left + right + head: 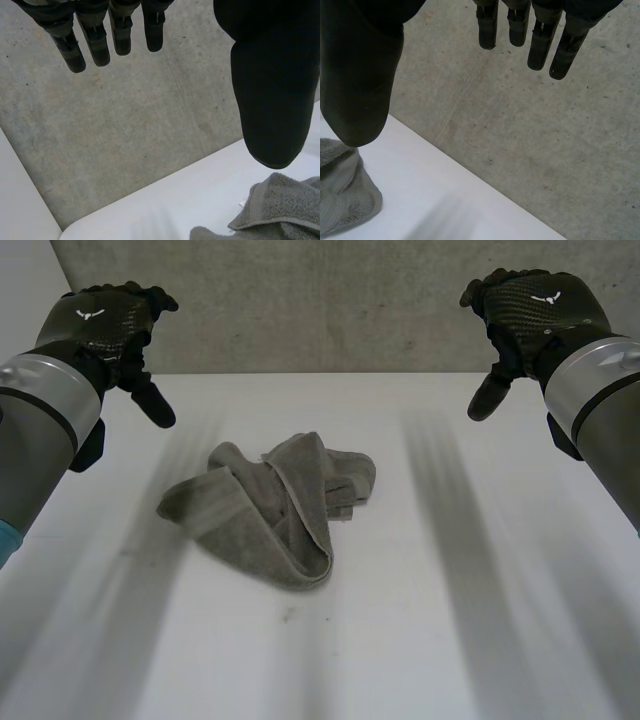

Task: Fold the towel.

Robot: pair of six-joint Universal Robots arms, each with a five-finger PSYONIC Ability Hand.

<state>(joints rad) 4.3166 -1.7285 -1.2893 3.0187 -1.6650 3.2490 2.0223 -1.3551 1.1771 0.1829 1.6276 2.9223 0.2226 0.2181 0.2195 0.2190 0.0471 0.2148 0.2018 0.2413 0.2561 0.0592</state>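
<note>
The towel (270, 510) lies crumpled on the tabletop (450, 620); I judge folding not begun. My left robot hand (105, 325) and right robot hand (530, 310) hover well clear, fingers straight, holding nothing.

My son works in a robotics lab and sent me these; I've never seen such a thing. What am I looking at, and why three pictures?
This robot has two arms, each ending in a black hand with fingers and a thumb. The wide picture is from a camera between and behind the arms, looking down: the left hand and right hand hang above a white table. On it lies one crumpled grey towel, to be folded. The other two come from cameras on each wrist, looking along the palm, so the dark shapes are that hand's own fingers and thumb, with a concrete wall past the table's edge. Both hands are open and empty; neither touches the towel.
</note>
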